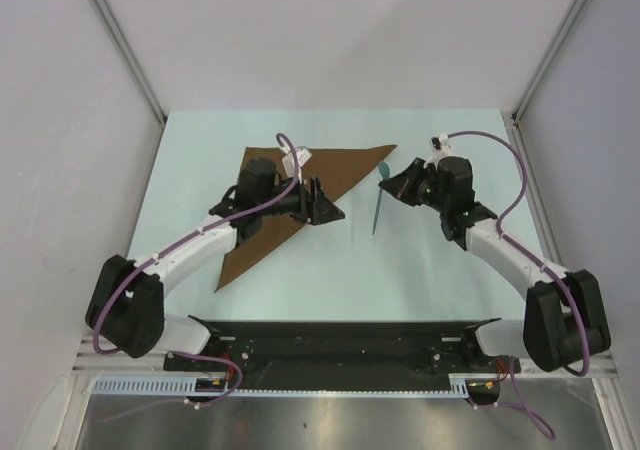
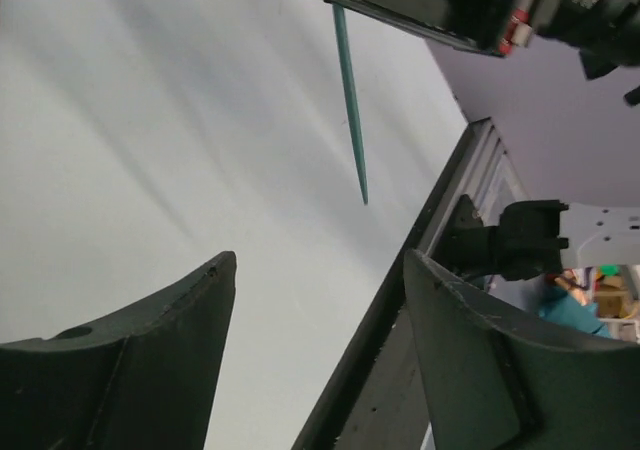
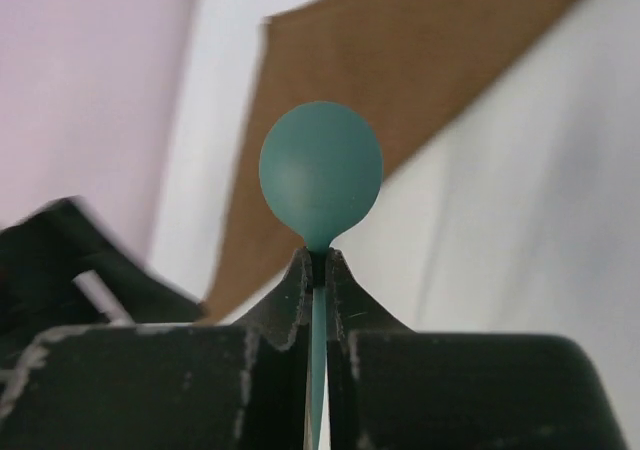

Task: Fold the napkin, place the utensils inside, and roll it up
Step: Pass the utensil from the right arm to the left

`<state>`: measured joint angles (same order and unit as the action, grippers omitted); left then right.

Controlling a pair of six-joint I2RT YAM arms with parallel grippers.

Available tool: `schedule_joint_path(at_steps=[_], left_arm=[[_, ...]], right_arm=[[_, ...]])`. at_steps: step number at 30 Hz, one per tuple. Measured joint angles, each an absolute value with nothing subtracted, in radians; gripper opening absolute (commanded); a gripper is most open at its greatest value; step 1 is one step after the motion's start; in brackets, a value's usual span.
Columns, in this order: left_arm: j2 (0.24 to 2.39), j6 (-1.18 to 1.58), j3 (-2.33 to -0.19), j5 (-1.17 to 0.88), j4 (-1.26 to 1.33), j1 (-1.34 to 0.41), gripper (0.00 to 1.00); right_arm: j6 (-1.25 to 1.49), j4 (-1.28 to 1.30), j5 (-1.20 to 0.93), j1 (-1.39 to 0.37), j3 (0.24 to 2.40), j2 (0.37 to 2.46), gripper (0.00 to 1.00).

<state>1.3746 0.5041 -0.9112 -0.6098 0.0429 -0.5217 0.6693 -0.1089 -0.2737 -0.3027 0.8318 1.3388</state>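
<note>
While its left gripper (image 2: 318,258) gapes, the right gripper (image 3: 318,268) pinches a spoon (image 3: 320,175).

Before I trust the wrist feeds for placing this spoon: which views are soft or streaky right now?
Right wrist: the spoon bowl is fairly crisp, the napkin behind it is out of focus. Left wrist: grey streaks smear the table, though the spoon handle reads cleanly. Top external: evenly lit and sharp.

Flat brown napkin (image 1: 345,163), teal spoon (image 1: 379,202) beside

Pale mint table (image 1: 330,270); brown napkin (image 1: 345,165) flat on it, folded triangle.
</note>
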Motion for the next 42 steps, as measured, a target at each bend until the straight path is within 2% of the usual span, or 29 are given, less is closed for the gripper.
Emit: schedule_joint_path(at_steps=[5,18,29,37,38,40,41,42], left_arm=[[1.377,0.633,-0.846,-0.637,0.199,-0.561,0.7],[1.414,0.829,-0.776,-0.67,0.512,-0.616,0.54],[1.432,0.945,-0.731,-0.702,0.725,-0.618,0.33],[1.494,1.105,-0.697,-0.743,0.973,-0.617,0.26],[1.501,1.121,-0.695,-0.746,0.997,-0.617,0.18],[1.512,1.152,-0.688,-0.748,1.036,-0.616,0.12],[1.515,1.164,-0.682,-0.749,1.049,-0.615,0.03],[1.518,1.177,-0.676,-0.749,1.061,-0.613,0.0]], right_arm=[[0.776,-0.352,-0.374,-0.346,0.722,1.285,0.0],[1.015,-0.754,-0.514,-0.39,0.617,1.328,0.0],[1.118,-0.932,-0.58,-0.405,0.617,1.362,0.0],[1.157,-1.0,-0.611,-0.406,0.617,1.368,0.0],[1.161,-1.008,-0.613,-0.406,0.617,1.368,0.0],[1.169,-1.019,-0.619,-0.406,0.617,1.368,0.0],[1.171,-1.025,-0.622,-0.406,0.617,1.368,0.0],[1.17,-1.031,-0.626,-0.406,0.617,1.368,0.0]])
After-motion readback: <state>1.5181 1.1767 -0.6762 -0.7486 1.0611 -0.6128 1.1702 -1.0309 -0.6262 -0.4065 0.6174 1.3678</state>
